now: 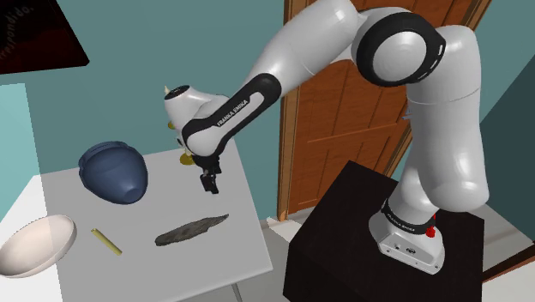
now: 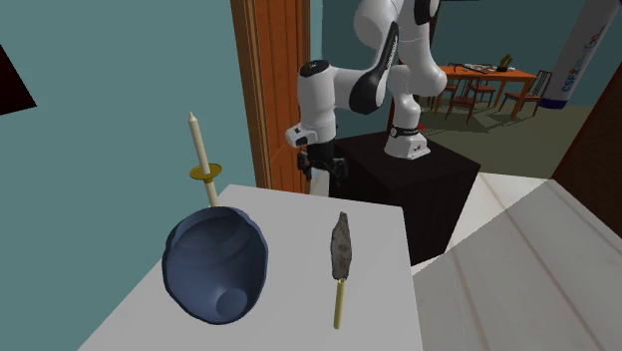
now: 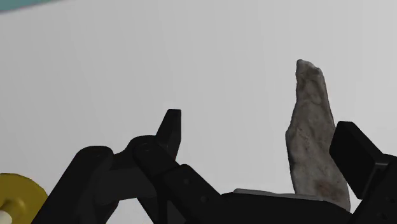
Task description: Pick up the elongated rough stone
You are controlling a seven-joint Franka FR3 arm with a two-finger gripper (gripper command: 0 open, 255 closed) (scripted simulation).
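Observation:
The elongated rough stone (image 1: pixel 193 230) is grey and lies flat on the white table (image 1: pixel 77 206), near the edge that faces the stand. In the second exterior view the stone (image 2: pixel 342 246) points toward the arm. My gripper (image 1: pixel 207 183) hangs above the table, a little beyond the stone's far end, and touches nothing. Seen from the wrist, the gripper (image 3: pixel 264 143) is open, its fingers (image 3: pixel 170 130) wide apart. The stone (image 3: pixel 315 137) lies below, close to one finger and untouched.
A dark blue bowl-like shell (image 1: pixel 113 170) sits at the table's back. A white bowl (image 1: pixel 34 244) and a thin yellow stick (image 1: pixel 106 241) lie on the shoulder view's left of the stone. A candle on a gold holder (image 2: pixel 202 150) stands near the gripper. A brown door (image 1: pixel 360 103) is behind.

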